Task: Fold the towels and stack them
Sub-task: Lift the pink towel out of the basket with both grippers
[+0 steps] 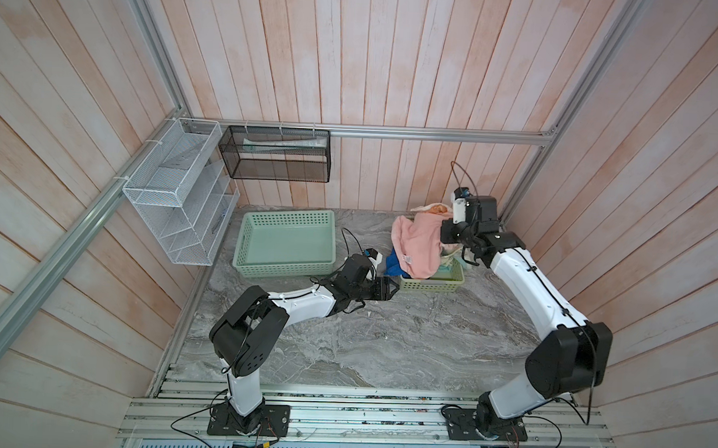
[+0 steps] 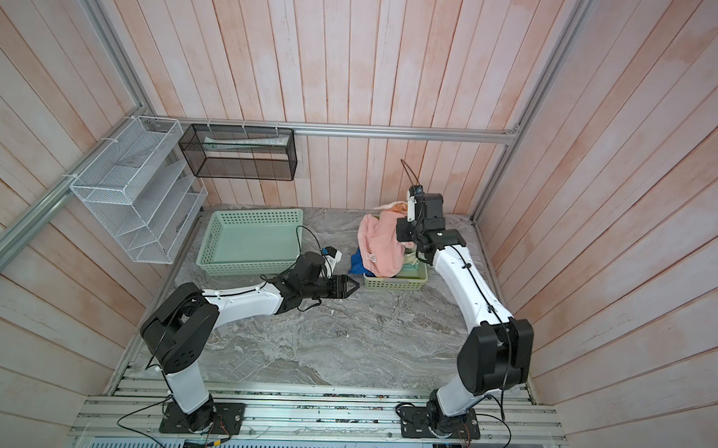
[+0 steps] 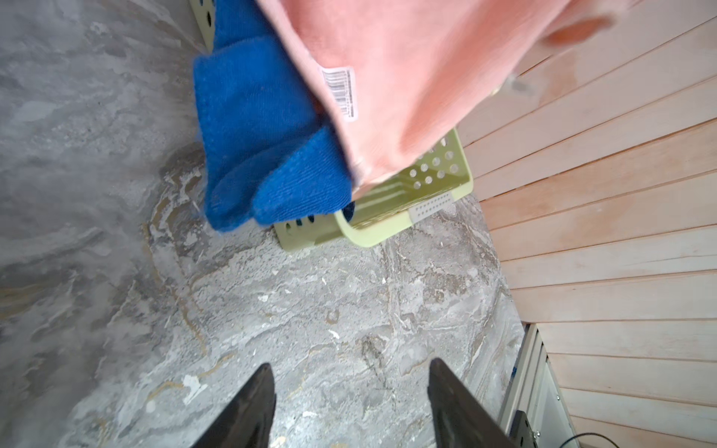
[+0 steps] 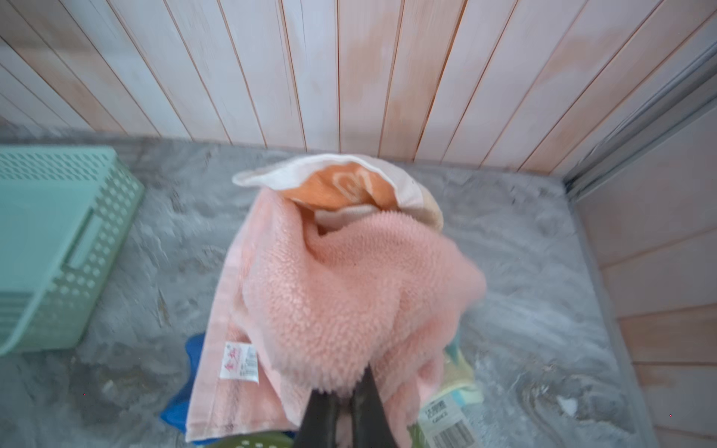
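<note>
Overhead, my right pincer is pinched tight on a fold of the fluffy plain pink terry towel. The towel humps up over the small olive-green perforated plastic basket, which sits at about two o'clock on the grey marble-patterned tabletop. The towel's flat labelled edge drapes down the basket's nine o'clock side. From beneath it, a crumpled royal blue terry towel spills over that same rim. At the heap's twelve o'clock end lies an orange towel with a cream border. A pale yellow towel with teal peeks out under the pink at the three o'clock side. My left pincer stands spread wide and holds nothing. It sits low over the marble near the table's middle, pointing towards three o'clock, near the small basket's seven o'clock corner but apart from it. A large mint-green perforated plastic basket sits at about eleven o'clock.
</note>
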Controlling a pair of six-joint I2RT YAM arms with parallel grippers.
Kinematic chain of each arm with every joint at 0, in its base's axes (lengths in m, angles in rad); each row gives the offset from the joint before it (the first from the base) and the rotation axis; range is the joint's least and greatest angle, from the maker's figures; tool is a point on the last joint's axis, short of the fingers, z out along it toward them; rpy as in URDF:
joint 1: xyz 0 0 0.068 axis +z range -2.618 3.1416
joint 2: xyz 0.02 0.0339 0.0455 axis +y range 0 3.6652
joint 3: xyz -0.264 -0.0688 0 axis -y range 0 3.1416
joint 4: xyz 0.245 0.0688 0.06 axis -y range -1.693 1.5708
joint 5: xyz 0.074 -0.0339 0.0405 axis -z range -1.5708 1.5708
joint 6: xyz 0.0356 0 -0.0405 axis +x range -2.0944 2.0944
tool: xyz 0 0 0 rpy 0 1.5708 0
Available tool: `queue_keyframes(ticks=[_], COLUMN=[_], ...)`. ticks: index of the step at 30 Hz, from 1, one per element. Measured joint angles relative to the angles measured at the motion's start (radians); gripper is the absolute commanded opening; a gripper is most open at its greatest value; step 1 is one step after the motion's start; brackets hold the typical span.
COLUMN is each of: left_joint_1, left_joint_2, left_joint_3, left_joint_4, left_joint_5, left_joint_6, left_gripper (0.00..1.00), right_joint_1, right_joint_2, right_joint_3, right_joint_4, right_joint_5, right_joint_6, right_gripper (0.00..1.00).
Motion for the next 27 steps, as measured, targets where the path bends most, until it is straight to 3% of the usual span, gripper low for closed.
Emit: queue_keyframes(ticks=[4, 10, 15, 27], left_joint_1=[0.000, 0.000, 0.002, 0.107], left_joint_2=[0.000, -0.013, -0.072, -0.563], left_joint_3=[0.055, 0.080, 0.078, -0.102], left_joint_4=[-0.003, -0.010, -0.055, -0.067], left_joint_5=[0.002, 0.001, -0.031, -0.259], left_joint_6=[0.016, 0.031, 0.058, 0.111], left_gripper=[0.64, 0.64, 0.64, 0.65], right_joint_1=[0.002, 0.014, 0.100, 0.480], right_joint_2=[-0.035, -0.009, 0.018, 0.023], right_joint_3=[0.145, 0.228, 0.304, 0.543], right_joint_4=[-0.007, -0.054, -0.114, -0.191], right_joint_5=[-0.010, -0.068, -0.062, 0.014], right_joint_6=[-0.030, -0.060, -0.089, -0.153], right_gripper=[0.00, 0.00, 0.00, 0.00])
